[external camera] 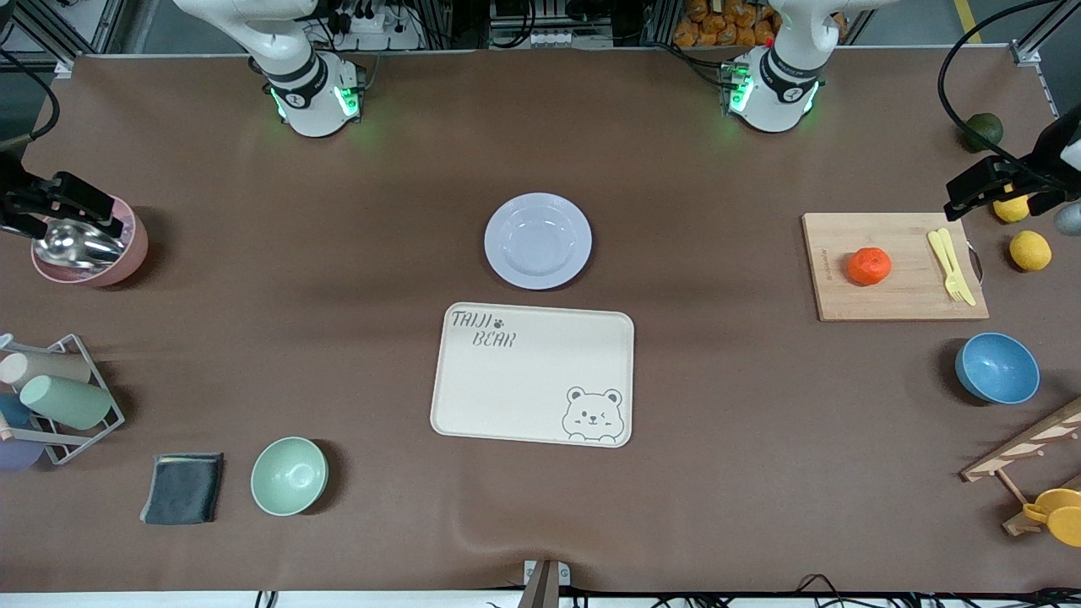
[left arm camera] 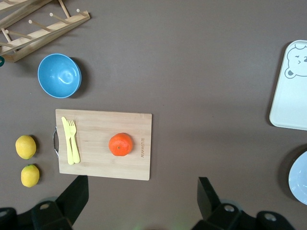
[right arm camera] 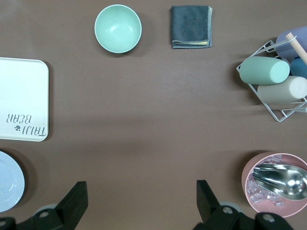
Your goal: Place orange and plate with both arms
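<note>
The brown counter [external camera: 253, 279] is the biggest thing here, and nothing on it looks done yet. In the middle lies the cream bear tray [external camera: 532, 373], with nothing on it. I think the plate and the orange should end up there, but that is only my guess. The plate [external camera: 538, 241] sits just beside the tray, farther from the front camera, and it has nothing on it too. The wooden board [external camera: 895, 266] lies toward my left arm's end of the counter, with a yellow fork [external camera: 951, 266] on it. The small orange [external camera: 868, 266] sits on that board, well apart from the plate. My left hand [left arm camera: 141, 203] hangs up high over the counter by the board, wide open and holding nothing. My right hand [right arm camera: 139, 203] hangs over the other end, near the pink bowl [external camera: 127, 253], wide open and holding nothing as well. So both jobs are still left: pick up the orange and pick up the plate.
</note>
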